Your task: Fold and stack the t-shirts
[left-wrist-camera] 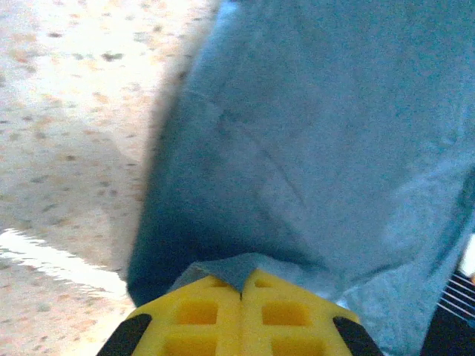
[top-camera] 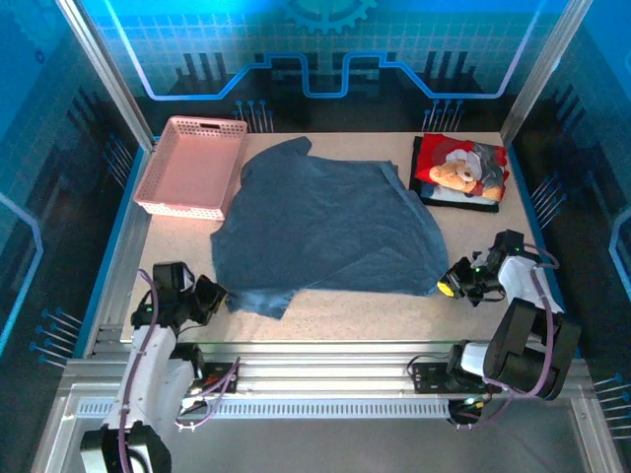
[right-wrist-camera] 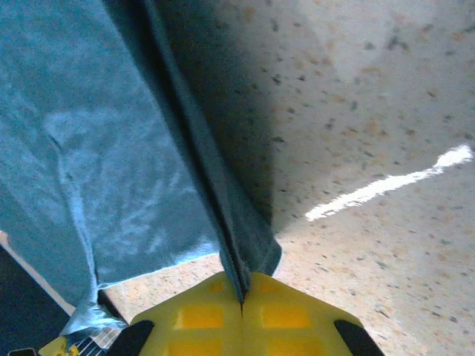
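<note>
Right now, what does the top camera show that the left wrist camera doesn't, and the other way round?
From above: the pink basket at the far left, the folded teddy-bear shirt at the far right, and the right gripper at the near right corner of the slate-blue shirt, which lies spread out across the middle. From the left wrist: the left gripper close up, its yellow fingertips shut together with the shirt's edge pinched between them. Shared: the slate-blue shirt and the speckled table.

The slate-blue t-shirt (top-camera: 330, 227) lies spread (left claw (top-camera: 217, 294) and right claw (top-camera: 447, 286) at its near corners).
</note>
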Controlling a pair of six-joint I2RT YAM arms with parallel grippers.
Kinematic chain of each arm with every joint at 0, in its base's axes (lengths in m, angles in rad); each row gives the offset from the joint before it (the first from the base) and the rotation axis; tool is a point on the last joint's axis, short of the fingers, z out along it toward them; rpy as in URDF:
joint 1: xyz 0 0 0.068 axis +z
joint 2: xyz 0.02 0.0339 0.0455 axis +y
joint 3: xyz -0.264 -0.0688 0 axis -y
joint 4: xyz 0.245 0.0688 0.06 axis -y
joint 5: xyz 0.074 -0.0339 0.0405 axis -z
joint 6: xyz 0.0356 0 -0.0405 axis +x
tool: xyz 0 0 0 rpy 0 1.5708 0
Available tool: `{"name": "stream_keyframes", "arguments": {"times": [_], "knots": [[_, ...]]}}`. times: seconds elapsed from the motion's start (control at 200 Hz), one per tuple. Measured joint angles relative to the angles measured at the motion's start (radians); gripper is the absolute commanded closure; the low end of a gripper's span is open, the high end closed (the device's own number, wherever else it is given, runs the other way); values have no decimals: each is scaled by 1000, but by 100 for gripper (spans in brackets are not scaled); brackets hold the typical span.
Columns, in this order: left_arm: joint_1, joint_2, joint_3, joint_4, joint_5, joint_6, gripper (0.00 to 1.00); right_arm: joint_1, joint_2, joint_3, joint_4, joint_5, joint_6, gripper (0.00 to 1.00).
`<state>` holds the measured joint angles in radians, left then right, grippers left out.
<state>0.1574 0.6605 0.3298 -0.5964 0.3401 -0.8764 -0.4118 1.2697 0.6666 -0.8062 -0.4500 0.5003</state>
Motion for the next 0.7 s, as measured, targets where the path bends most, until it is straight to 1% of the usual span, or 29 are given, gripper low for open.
{"name": "stream_keyframes", "arguments": {"times": [0.085,0.12,0.135,0.15,0.18,0.2,0.24,0.28,0.34,0.425,0.43,0.445,0.455,0.525,0.54,0.555,0.7], "knots": [[-10,23,0,-35,-46,-24,100,-2,-7,0,-6,32,6,97],[-14,32,1,-50,-64,-35,100,-2,-10,0,-9,45,9,94],[-15,36,1,-57,-70,-38,100,-2,-12,0,-10,51,12,90],[-16,40,1,-63,-77,-43,92,-3,-13,0,-10,56,13,83],[-19,47,1,-72,-90,-46,71,-5,-14,0,-13,64,17,65],[-19,51,1,-78,-95,-48,62,-8,-14,0,-14,70,22,58],[-21,58,1,-87,-105,-55,50,-14,-14,0,-16,79,23,53],[-24,63,2,-95,-114,-63,40,-19,-13,0,-17,85,23,48],[-31,64,8,-111,-126,-75,28,-22,-13,0,-18,90,25,40],[-36,50,35,-140,-140,-80,18,-21,-19,1,-27,97,34,36],[-37,48,39,-141,-142,-86,17,-21,-19,1,-28,97,33,36],[-37,44,48,-147,-142,-83,10,-21,-23,2,-32,100,34,35],[-37,43,52,-150,-143,-83,8,-21,-27,2,-35,101,36,35],[-37,32,101,-170,-153,-86,6,-14,-64,13,-63,114,43,34],[-37,31,111,-174,-156,-90,2,-13,-73,16,-68,116,42,35],[-37,31,122,-177,-158,-85,1,-10,-85,20,-74,118,44,35],[-37,54,187,-190,-179,-66,1,27,-151,42,-104,135,57,35]]}}
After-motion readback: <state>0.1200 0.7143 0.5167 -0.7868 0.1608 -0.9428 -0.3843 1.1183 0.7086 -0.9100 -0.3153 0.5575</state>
